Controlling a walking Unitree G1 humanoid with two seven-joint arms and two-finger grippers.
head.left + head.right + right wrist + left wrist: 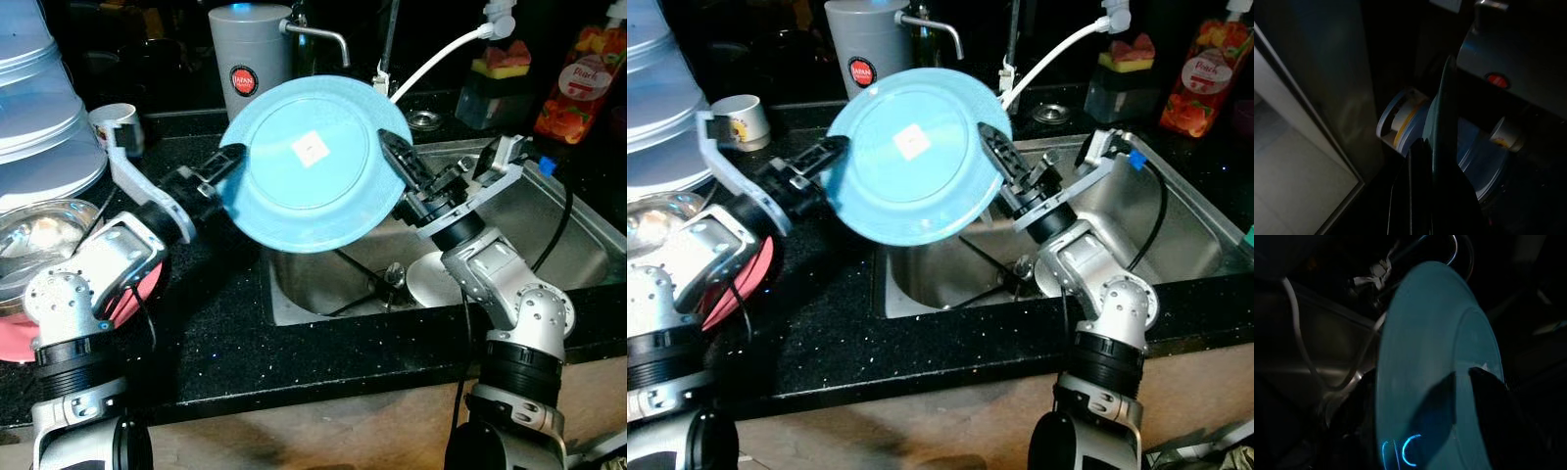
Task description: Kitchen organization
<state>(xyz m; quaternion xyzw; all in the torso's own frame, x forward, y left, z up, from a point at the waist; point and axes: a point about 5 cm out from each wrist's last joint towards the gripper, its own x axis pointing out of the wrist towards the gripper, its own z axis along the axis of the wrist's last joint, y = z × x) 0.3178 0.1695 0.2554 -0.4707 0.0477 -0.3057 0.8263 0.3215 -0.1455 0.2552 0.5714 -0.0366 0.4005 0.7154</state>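
A light blue plate [313, 162] with a small white sticker at its centre is held tilted, face toward me, above the left end of the steel sink [568, 220]. My left gripper [227, 168] is open around the plate's left rim. On the right rim my right gripper [397, 157] is shut, with one black finger lying across the plate's face. In the left wrist view the plate [1435, 372] stands at a slant, a dark finger [1493, 401] over it. The right wrist view has the plate's rim [1444, 112] beside a finger [1418, 186].
A white plate [431, 279] lies in the sink basin. Behind stand a grey canister [250, 44], a tap [323, 37] and a white hose [441, 54]. A mug [116, 122], stacked clear tubs [39, 98], a steel bowl [34, 235] and a pink plate [20, 338] crowd the left counter. A juice bottle [578, 83] is at the back right.
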